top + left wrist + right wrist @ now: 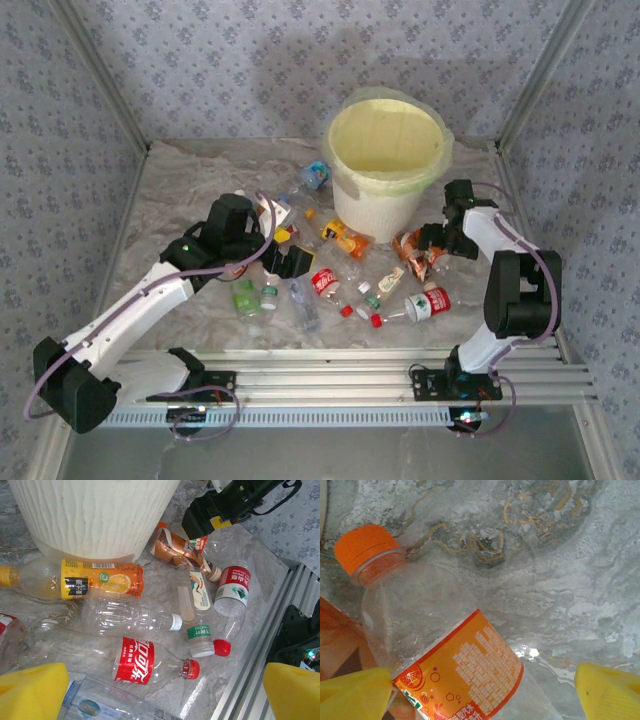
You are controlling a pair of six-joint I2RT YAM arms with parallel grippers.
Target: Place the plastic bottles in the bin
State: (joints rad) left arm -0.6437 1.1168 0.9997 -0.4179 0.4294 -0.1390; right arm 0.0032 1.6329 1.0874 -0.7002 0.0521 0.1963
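Your right gripper (pixel 482 692) is straddling the orange bottle (pixel 462 667), fingers spread for a grab; left gripper (pixel 165 692) is hanging released.

Bottles (pixel 323 281) crowd the table (pixel 180 190) before the bin (pixel 385 212); far-left table lies open

crushed plastic bottles (pixel 325 282) lie scattered before the upright white bin (pixel 380 212).

The red-label bottle (pixel 134 660) bears white Chinese Coca-Cola script. The red-and-white-label bottle (pixel 231 586) to its right reads "SPRING"; other print is illegible
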